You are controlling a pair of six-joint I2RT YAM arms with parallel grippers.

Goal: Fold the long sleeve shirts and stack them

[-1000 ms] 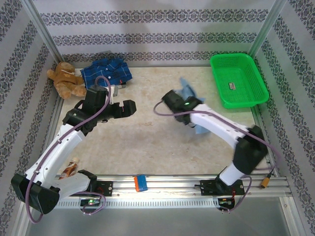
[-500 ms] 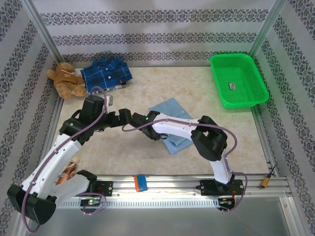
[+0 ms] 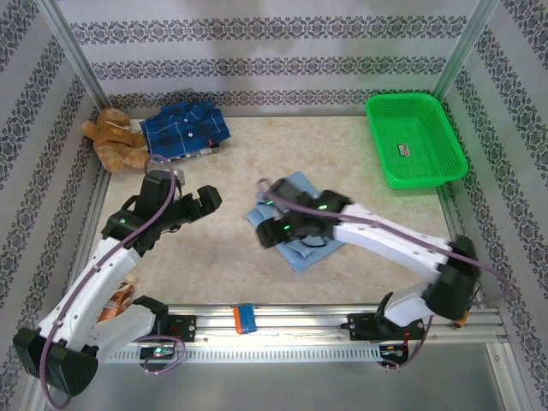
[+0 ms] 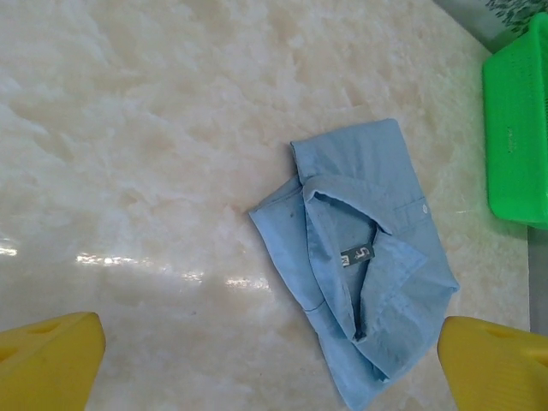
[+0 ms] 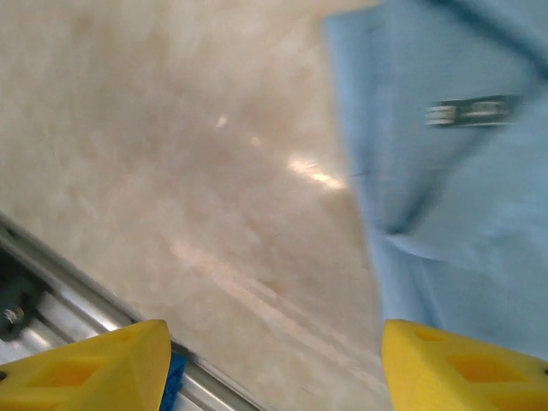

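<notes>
Holding nothing in left end effector point(image 4: 272, 360) or right end effector point(image 5: 274, 360), both spread open. Leaving blue shirt point(image 4: 368, 257) loosely folded mid surface point(image 3: 257, 154), plaid shirt point(image 3: 184, 127) well apart at the far-left corner. Risks undoing that fold by pinching one layer when stacking.

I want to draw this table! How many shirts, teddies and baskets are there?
Shirts: at least 3 (light blue shirt, plaid shirt, another under the plaid one)
Teddy bear: 1
Green basket: 1
Total: at least 5

Brown teddy bear point(image 3: 116, 139) far-left corner, green basket point(image 3: 428, 128) far-right
</notes>
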